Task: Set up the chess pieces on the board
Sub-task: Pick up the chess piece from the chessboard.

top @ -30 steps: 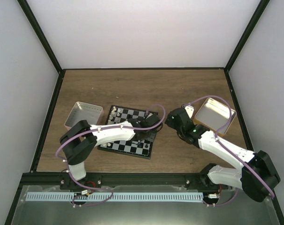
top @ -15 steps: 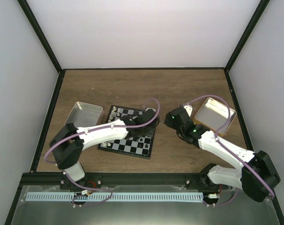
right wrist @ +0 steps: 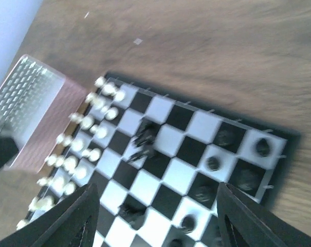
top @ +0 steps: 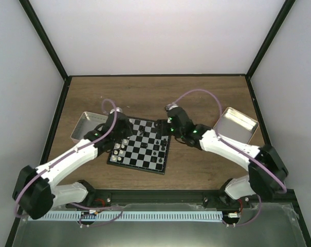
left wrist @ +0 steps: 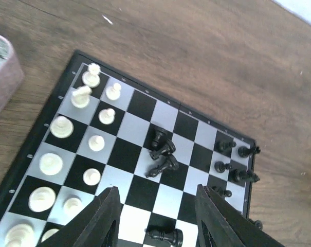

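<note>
The board [top: 145,154] lies mid-table. In the left wrist view, several white chess pieces [left wrist: 96,142] stand in two rows along its left side and several black ones [left wrist: 224,145] stand at its right edge. Three black pieces [left wrist: 163,154] lie toppled in the middle of the board [left wrist: 127,154], and another [left wrist: 165,236] lies nearer. My left gripper [left wrist: 158,221] hangs open above that nearer piece, holding nothing, over the board's far left part [top: 123,133]. My right gripper [right wrist: 160,221] is open and empty above the board's right half [top: 168,131]; its view is blurred.
A pinkish shallow tin [top: 88,126] sits just left of the board and also shows in the right wrist view [right wrist: 32,108]. A yellow-tan tin [top: 237,126] stands at the right. Dark frame posts edge the table.
My left arm swung back from the board's right side to its far left corner and its jaws opened. My right arm moved left from the tan tin to over the board.
</note>
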`<action>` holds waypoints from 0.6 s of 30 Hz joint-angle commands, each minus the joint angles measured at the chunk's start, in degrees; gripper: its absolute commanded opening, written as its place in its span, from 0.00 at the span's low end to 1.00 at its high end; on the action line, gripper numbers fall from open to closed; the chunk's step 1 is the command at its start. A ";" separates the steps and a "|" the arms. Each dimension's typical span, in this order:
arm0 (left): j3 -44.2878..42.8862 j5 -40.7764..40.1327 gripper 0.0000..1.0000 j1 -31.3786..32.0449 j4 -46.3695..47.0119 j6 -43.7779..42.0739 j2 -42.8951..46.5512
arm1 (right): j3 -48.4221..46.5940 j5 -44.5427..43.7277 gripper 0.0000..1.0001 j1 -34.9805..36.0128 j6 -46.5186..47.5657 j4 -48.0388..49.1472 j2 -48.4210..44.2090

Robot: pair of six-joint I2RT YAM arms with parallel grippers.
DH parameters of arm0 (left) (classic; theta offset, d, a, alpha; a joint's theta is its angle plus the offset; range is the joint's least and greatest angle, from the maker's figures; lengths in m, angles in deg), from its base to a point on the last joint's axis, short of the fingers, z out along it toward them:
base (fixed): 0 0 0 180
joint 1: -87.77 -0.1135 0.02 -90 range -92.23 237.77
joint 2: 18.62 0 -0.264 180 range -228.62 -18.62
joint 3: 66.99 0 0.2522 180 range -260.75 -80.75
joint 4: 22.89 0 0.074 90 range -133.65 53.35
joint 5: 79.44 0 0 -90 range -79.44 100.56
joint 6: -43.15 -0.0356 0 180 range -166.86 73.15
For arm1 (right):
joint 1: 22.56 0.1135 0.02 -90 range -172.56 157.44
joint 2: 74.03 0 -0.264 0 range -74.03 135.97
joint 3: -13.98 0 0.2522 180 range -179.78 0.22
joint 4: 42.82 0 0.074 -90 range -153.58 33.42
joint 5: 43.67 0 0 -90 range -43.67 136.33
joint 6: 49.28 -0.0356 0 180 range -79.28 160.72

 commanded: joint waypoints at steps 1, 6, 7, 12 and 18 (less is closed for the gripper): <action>3.05 -0.12 0.43 -2.81 3.44 2.68 6.34 | -5.25 5.48 0.60 4.92 4.92 -2.46 6.63; 6.44 -1.61 0.44 -4.43 4.65 2.39 11.41 | -8.85 7.86 0.50 8.98 4.83 -5.33 12.66; 6.97 -1.55 0.45 -4.70 4.89 2.22 11.90 | -9.56 7.71 0.49 9.39 4.35 -6.13 13.80; 8.14 -0.18 0.45 -5.60 5.75 1.65 12.13 | -12.51 7.36 0.45 10.85 3.67 -8.88 18.67; 9.03 1.27 0.45 -5.83 6.73 1.37 11.77 | -16.30 5.40 0.38 11.44 2.73 -11.70 23.87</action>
